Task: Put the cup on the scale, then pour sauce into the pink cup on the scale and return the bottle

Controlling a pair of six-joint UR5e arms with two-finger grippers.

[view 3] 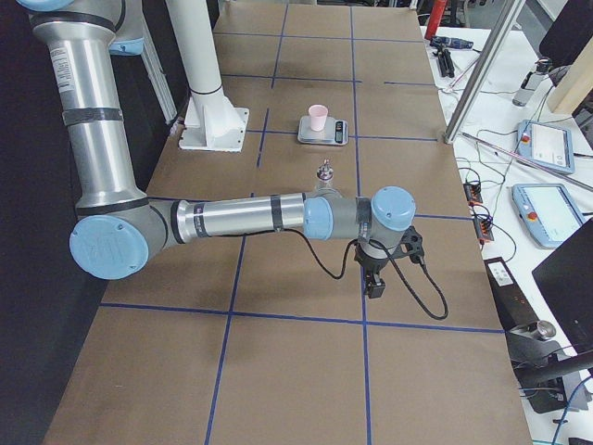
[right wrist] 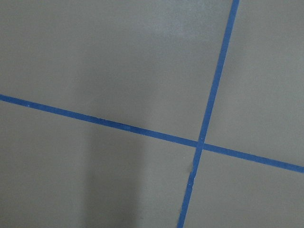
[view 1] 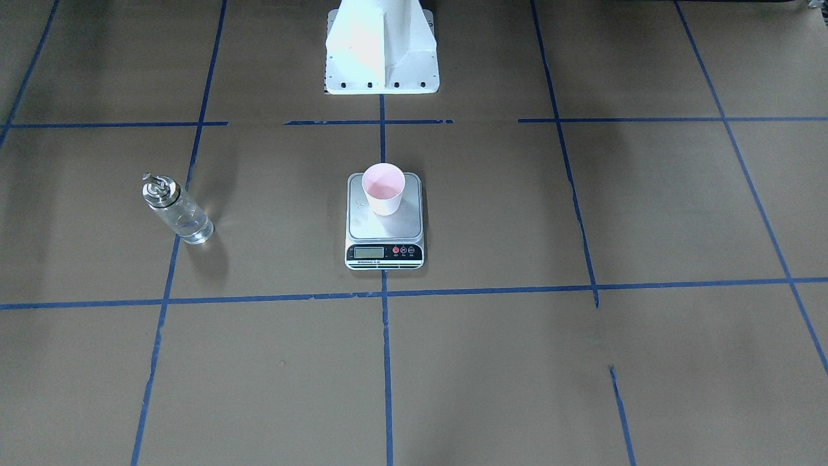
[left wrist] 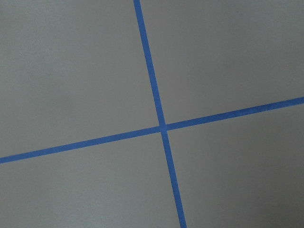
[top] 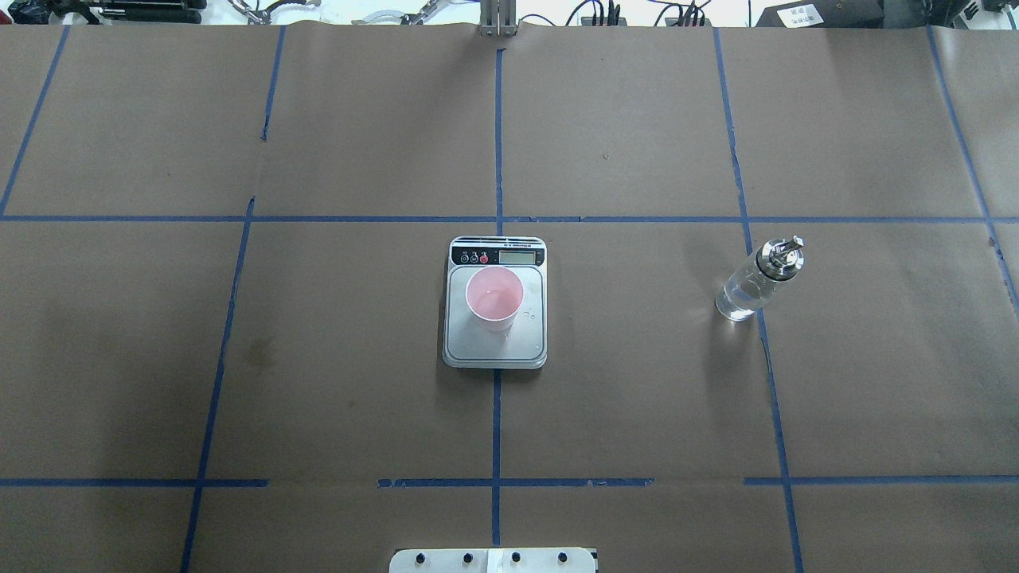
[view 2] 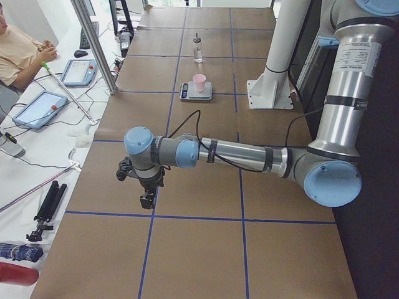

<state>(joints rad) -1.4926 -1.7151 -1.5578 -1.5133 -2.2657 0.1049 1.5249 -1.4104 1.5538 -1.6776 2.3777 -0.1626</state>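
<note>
The pink cup (top: 494, 298) stands upright on the scale (top: 495, 346) at the table's middle; it also shows in the front view (view 1: 383, 188) on the scale (view 1: 385, 230). The clear glass bottle (top: 758, 280) with a silver cap stands upright on the table to the scale's right, apart from it, and shows in the front view (view 1: 177, 209). My left gripper (view 2: 147, 200) hangs over the table far from the scale. My right gripper (view 3: 375, 286) hangs over the table far on the other side. Both show only in the side views, so I cannot tell whether they are open or shut.
Blue tape lines (top: 497, 219) cross the brown paper table cover. The robot's white base (view 1: 381, 48) stands behind the scale. An operator (view 2: 15, 53) sits beside the table, with tablets (view 2: 38, 109) and cables on the white side bench.
</note>
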